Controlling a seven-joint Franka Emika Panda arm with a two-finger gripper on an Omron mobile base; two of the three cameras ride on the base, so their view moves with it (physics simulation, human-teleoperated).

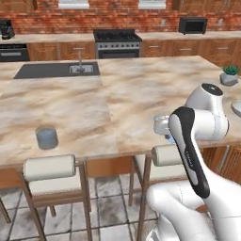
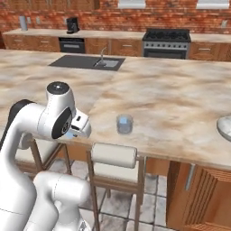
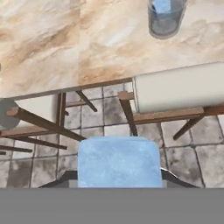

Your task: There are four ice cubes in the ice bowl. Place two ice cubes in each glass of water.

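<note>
Hand [image 3: 118, 186] pinching a pale-blue translucent ice cube [image 3: 118, 162] beyond the marble table [image 3: 65, 39] edge, a clear cylindrical water glass [image 3: 165, 19] holding another cube at one o'clock in hand view, right base view adding the whitish-grey bowl [image 2: 224, 127].

Ice cube in the jaws, glasses on the island

A light-blue translucent ice cube [image 3: 118, 161] sits clamped between the finger tips. One glass of water [image 3: 165, 17] near the counter edge already holds a cube [image 3: 162, 5]; the other glass [image 1: 46, 137] stands well apart. The ice bowl [image 2: 224, 127] rests far right.
</note>
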